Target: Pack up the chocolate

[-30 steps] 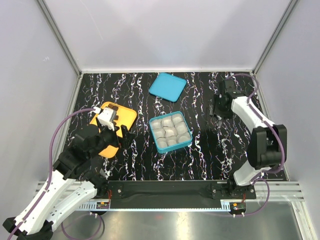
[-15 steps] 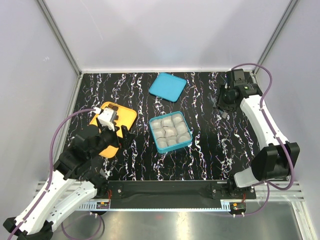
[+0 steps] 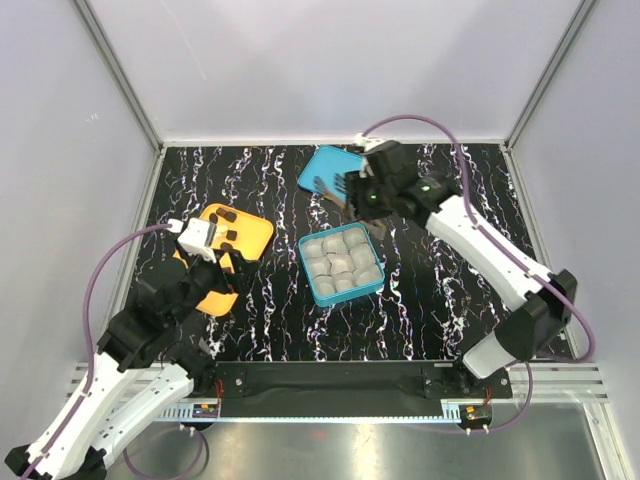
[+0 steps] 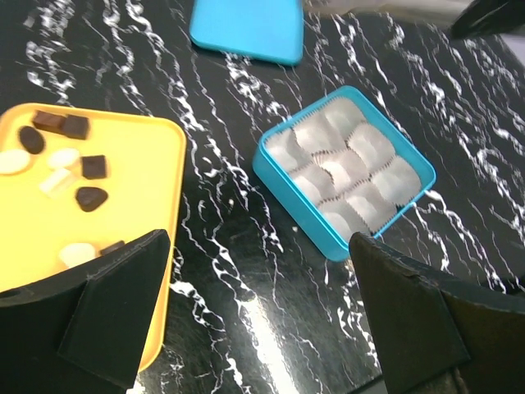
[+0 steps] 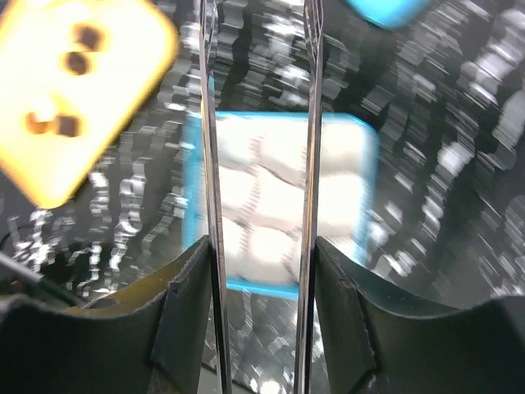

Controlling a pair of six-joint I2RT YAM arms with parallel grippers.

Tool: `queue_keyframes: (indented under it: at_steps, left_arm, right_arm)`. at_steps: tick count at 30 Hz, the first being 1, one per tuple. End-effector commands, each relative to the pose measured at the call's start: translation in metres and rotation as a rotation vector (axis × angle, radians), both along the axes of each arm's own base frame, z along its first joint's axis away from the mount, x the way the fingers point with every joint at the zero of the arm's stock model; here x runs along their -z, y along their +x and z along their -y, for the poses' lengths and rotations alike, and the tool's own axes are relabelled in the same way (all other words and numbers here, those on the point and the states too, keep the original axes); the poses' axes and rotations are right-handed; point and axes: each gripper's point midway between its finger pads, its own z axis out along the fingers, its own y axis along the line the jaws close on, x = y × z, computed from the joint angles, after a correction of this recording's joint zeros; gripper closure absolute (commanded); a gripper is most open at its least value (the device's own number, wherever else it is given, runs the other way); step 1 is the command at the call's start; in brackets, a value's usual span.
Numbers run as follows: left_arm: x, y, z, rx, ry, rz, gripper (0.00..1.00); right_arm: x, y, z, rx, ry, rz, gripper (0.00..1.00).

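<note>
— Yellow tray [image 4: 139,164] at the left of the left wrist view, carrying the chocolate [image 4: 91,197]: dark pieces and pale ones, lying loose.
— And relative to the left gripper [image 4: 257,238]?
— Up and to the left of it, with a piece or two just behind the left finger. Fingers spread wide, holding nothing, only black marbled table [image 4: 221,279] between them.
— Containers?
— Teal tin [image 4: 291,215] to the right of the tray and apart from it, filled with nine crinkled paper cups [image 4: 349,168]. Teal lid [image 4: 246,25] flat on the table beyond the tin.
— And the right gripper [image 5: 259,82], in its own view?
— Blurred picture. Thin fingers parted, empty, hovering above the tin. Tray with a few dark pieces off at the upper left, well apart from the fingers.
— From above?
— Right gripper [image 3: 332,192] over the near edge of the lid [image 3: 345,165], just beyond the tin. Left gripper over the near part of the tray [image 3: 255,232], close beside the chocolate [image 3: 228,215]; left arm covering the tray's near left corner.
</note>
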Motion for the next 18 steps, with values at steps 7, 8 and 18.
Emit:
queue_keyframes:
  at_steps: [7, 8, 18]
  left_arm:
    - [-0.040, 0.001, -0.025, -0.159, -0.107, 0.071, 0.01]
    - [-0.054, -0.001, -0.025, -0.156, -0.126, 0.081, 0.01]
    - [-0.126, -0.002, -0.010, -0.102, -0.169, 0.057, 0.01]
  right_arm:
    - [0.012, 0.000, -0.129, -0.301, 0.075, 0.122, 0.48]
    - [0.016, -0.003, -0.135, -0.325, 0.066, 0.130, 0.48]
    - [0.035, -0.062, -0.208, -0.589, 0.161, 0.189, 0.48]
